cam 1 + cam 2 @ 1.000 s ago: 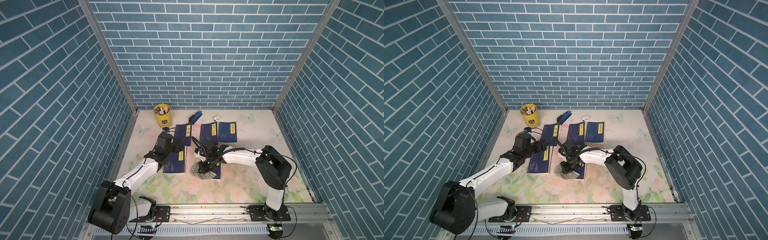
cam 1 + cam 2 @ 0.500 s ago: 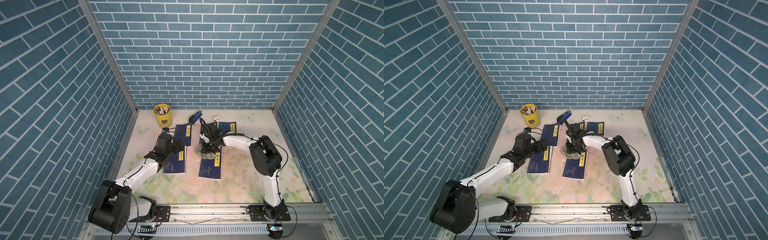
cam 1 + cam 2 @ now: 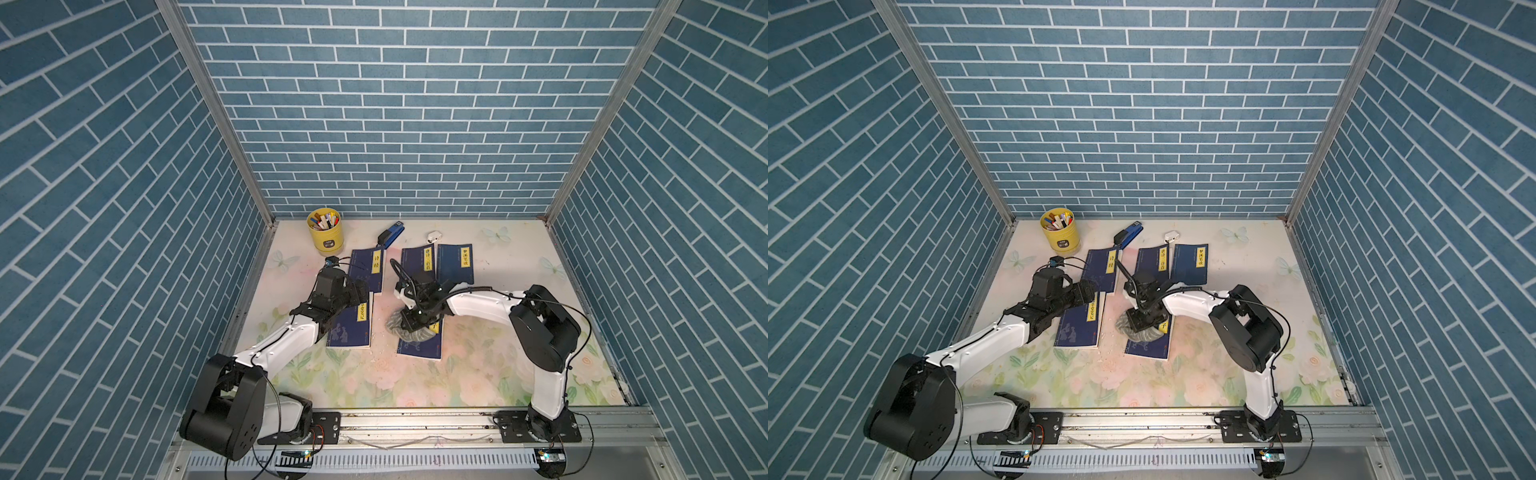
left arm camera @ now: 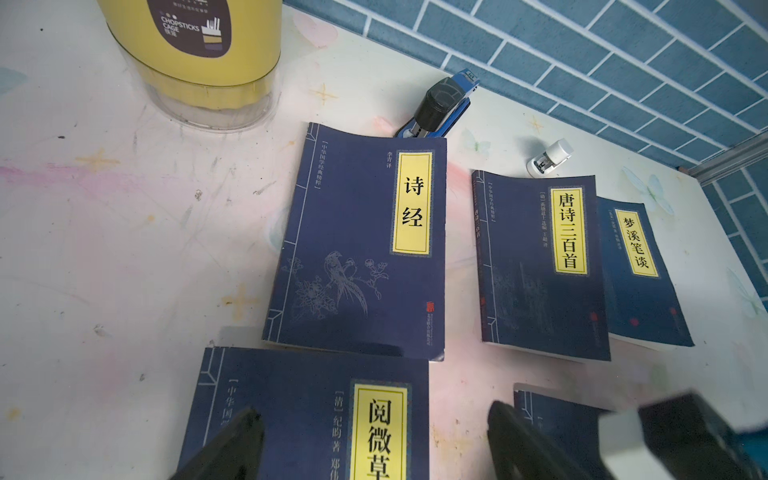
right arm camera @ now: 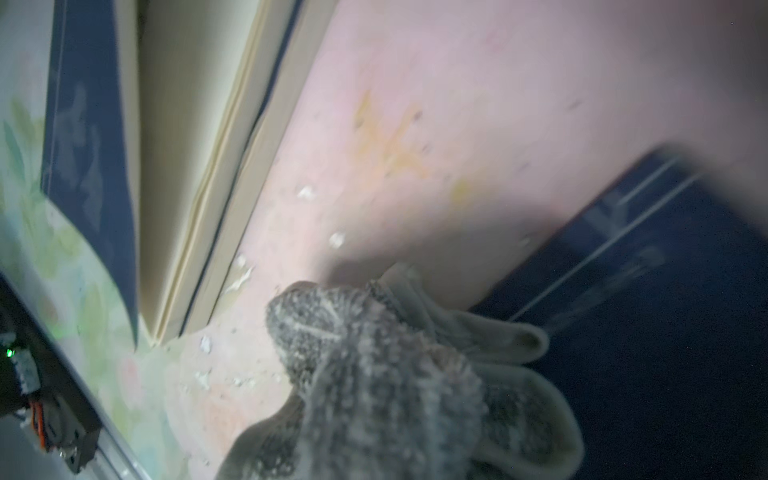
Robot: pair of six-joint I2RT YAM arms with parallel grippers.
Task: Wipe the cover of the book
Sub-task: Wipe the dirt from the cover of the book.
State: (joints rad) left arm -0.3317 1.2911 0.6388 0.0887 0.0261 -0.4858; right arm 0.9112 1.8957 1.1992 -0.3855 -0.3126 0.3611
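Both top views show the book [image 3: 420,347] [image 3: 1149,347] lying flat at the front right of the group; it has a navy cover. A grey cloth [image 3: 404,329] [image 3: 1137,329] is bunched on the book's far left part. My right gripper [image 3: 417,319] [image 3: 1144,318] is shut on the cloth from above. In the right wrist view the cloth [image 5: 374,382] hides the jaws, and the navy cover [image 5: 665,332] lies beside it. My left gripper [image 3: 361,293] [image 4: 376,428] is open over the far end of another navy book [image 3: 349,330] [image 4: 291,407]. It does not touch that book.
Three more navy books [image 3: 368,266] [image 3: 417,259] [image 3: 457,264] lie in a row behind. A yellow pen cup [image 3: 325,230], a blue stapler [image 3: 390,233] and a small white object [image 3: 433,237] stand near the back wall. White crumbs [image 3: 380,353] lie between the front books.
My right gripper carried the cloth along the cover toward the back, then returned toward the front. The left arm has not moved.
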